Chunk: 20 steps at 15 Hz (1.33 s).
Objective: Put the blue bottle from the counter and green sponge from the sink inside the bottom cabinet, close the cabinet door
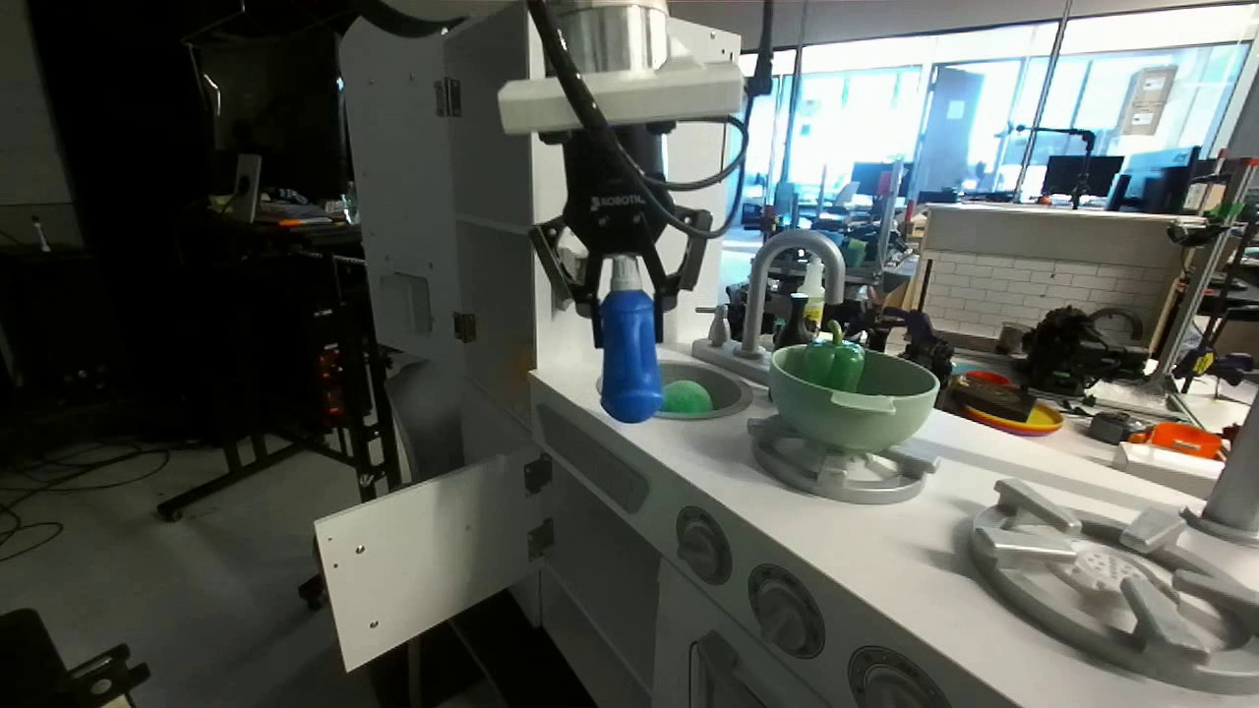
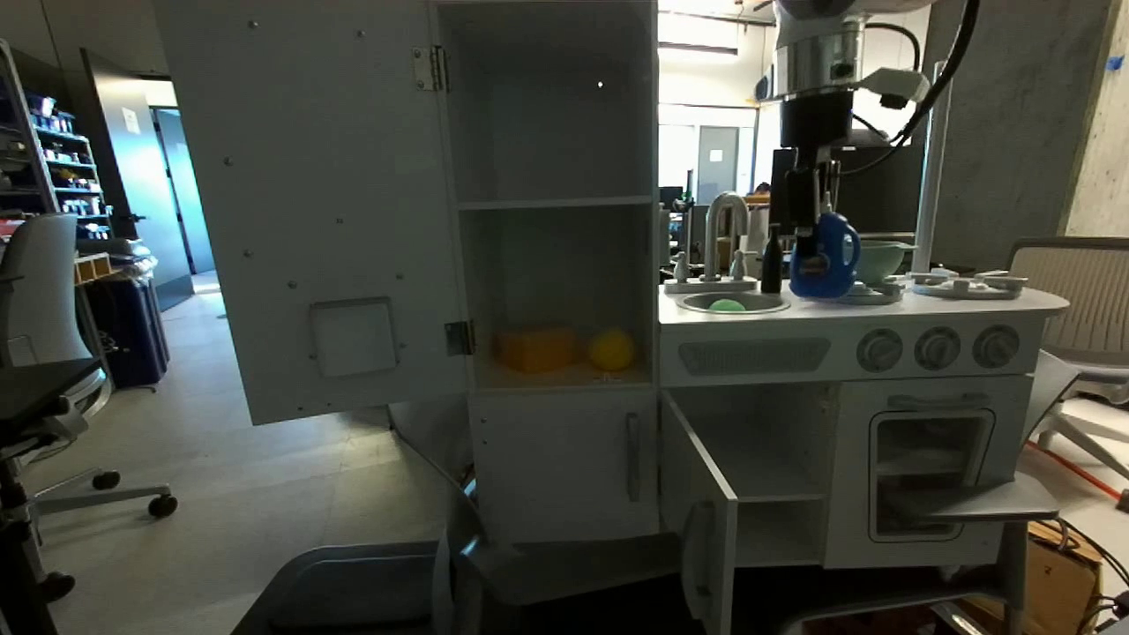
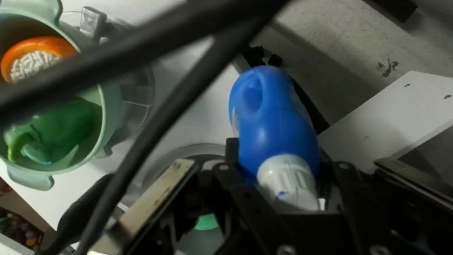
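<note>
Gripped in the jaws, the blue bottle (image 1: 630, 359) hangs cap up, long axis near upright, higher than the open bottom cabinet (image 2: 767, 441), so it must likely come down in front of the desk (image 1: 723, 457).

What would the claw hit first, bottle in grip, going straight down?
Probably the counter near its front edge, with the blue bottle leading; depth is unclear, so it might pass in front instead.
</note>
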Available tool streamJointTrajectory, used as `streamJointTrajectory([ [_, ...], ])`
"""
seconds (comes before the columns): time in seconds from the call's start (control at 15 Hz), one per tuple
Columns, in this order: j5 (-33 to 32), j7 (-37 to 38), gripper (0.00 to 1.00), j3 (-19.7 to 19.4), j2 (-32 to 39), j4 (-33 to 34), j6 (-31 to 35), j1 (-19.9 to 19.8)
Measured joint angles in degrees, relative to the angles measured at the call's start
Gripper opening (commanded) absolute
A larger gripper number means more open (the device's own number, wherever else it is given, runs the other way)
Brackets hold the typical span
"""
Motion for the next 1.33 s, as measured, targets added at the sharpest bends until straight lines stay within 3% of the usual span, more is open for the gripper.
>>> streamJointTrajectory([
  [0.33,0.03,-7.06,0.22,0.10,-13.38,-10.96,-4.04,-0.26],
  [0.67,0.01,-6.58,0.22,-0.18,-24.78,-25.57,0.00,1.05],
  [1.07,-2.03,3.36,0.22,-0.07,-24.56,-36.00,14.29,5.25],
  [1.33,-8.36,10.76,0.22,-0.23,-22.71,-39.90,22.68,6.15],
])
